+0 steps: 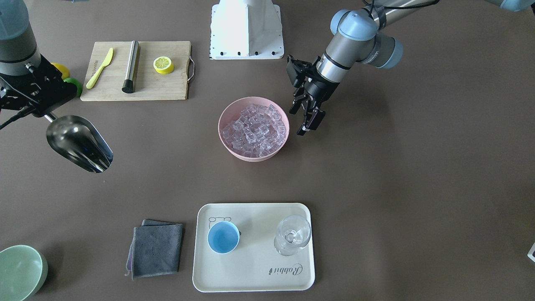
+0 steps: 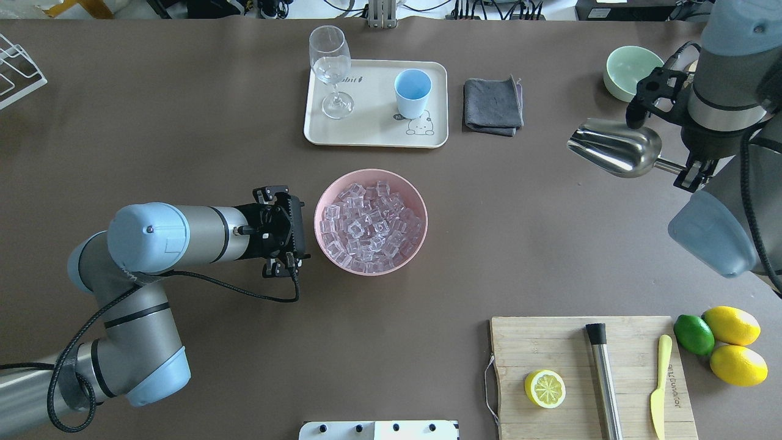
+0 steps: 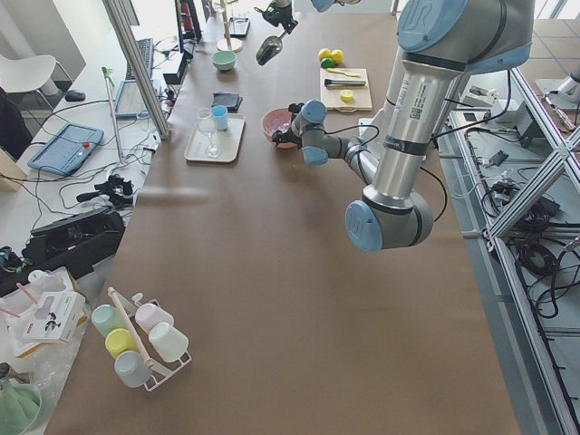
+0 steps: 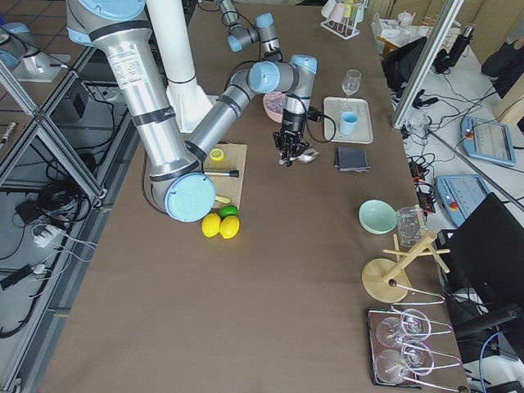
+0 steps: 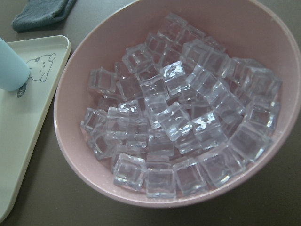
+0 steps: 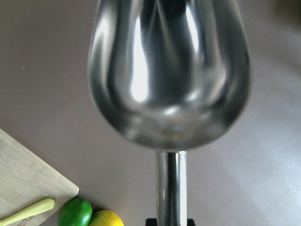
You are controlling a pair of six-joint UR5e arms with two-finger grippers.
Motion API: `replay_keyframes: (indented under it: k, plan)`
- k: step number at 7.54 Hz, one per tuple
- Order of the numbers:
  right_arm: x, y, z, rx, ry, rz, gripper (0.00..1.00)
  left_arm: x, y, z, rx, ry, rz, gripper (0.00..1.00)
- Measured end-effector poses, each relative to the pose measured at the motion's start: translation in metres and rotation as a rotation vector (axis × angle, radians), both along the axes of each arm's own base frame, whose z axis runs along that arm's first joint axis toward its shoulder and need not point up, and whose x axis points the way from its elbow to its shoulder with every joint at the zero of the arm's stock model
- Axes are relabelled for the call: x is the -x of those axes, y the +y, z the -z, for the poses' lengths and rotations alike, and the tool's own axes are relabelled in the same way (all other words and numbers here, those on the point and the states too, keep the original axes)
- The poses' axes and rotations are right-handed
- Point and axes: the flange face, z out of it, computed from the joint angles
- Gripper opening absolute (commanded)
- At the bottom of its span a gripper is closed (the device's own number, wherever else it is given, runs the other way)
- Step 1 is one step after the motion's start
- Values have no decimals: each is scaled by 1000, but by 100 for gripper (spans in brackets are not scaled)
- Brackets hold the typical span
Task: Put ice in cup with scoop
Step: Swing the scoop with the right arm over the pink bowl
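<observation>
Right gripper is clamped on the handle of the shiny steel scoop, which is empty, airborne and well apart from the pink bowl of clear ice cubes. Left gripper has its jaws apart, just beside the bowl. The small light-blue cup is on the cream tray. Risks: cubes overshoot the narrow rim, or the scoop clips the clear stemmed glass. Surface is a matte brown tabletop; the room is a lab with cables around.

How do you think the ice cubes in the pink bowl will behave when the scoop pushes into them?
The ice looks glassy and smooth, so cubes will probably slide away from the scoop rather than stack. They lie loose and heaped close to the rim of the pink bowl, so a few may spill.
</observation>
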Motion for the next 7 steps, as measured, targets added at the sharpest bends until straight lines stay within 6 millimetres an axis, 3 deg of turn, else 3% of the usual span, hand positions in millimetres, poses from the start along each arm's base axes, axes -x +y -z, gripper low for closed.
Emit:
replay_keyframes:
  k: [2, 4, 7]
  plan:
    - [11, -12, 4, -9, 29, 1, 0, 0, 0, -2, -7, 12, 0, 98]
    - [36, -9, 38, -35, 24, 6, 0, -3, -1, -7, -12, 22, 0, 98]
    - [81, 14, 98, -49, 4, 78, 0, -7, -2, -14, -17, 32, -2, 98]
